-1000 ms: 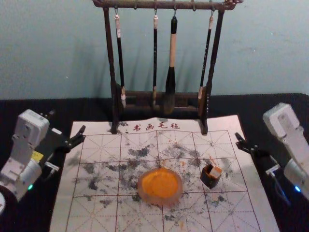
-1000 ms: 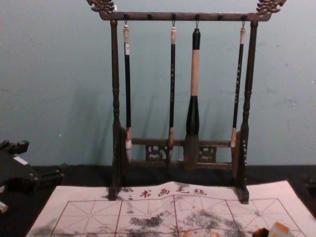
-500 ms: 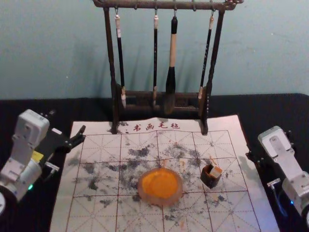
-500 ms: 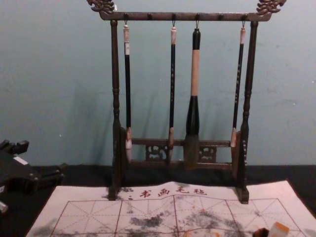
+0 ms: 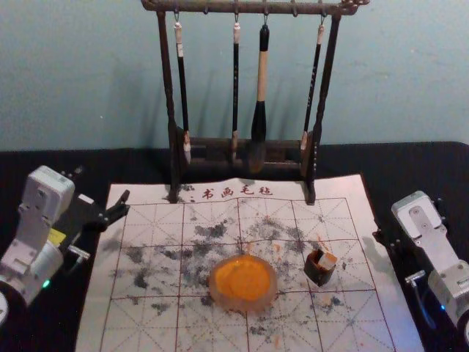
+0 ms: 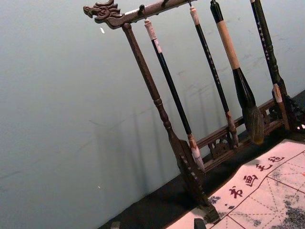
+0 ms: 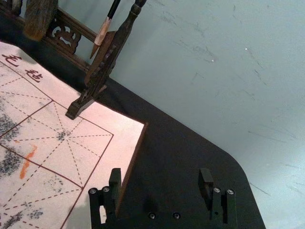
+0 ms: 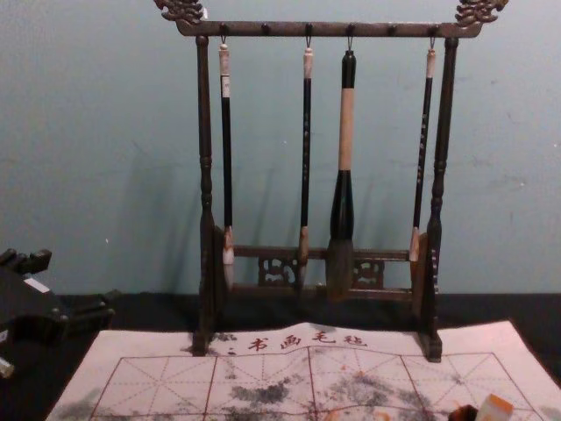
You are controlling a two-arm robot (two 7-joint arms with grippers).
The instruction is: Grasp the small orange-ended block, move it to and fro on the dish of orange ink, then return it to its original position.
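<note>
At 3 o'clock from the dish (image 5: pixel 242 306) of orange ink (image 5: pixel 244 279), the small block (image 5: pixel 327 260) leans in a dark pot (image 5: pixel 319 276), orange end upward, with its upper part above the rim. That pose seems meant to offer something to pinch, and the pot is probably the place it must return to. The dish lies flat near the middle of the mat (image 5: pixel 146 323), close to the pot, which should keep the carry short.

The right gripper (image 7: pixel 160 179) is open and empty, its fingers well apart, at about 2 o'clock from the pot and near the mat's edge. Being on the pot's side, it looks the likelier one to do the work; reaching the block likely calls for a move towards 8 o'clock and then down. The left gripper (image 6: pixel 157 225), also open and empty, sits idle at 10 o'clock from the dish.

At 12 o'clock beyond the dish stands the rack (image 8: pixel 324 30), with four brushes (image 8: pixel 345 132) hanging from it. Its right foot (image 8: pixel 430 345) is on the mat at 12 o'clock from the pot, so a wide swing that way could knock it. The pot's wall may get in the way of a low grip, and a sideways bump could tip the pot.
</note>
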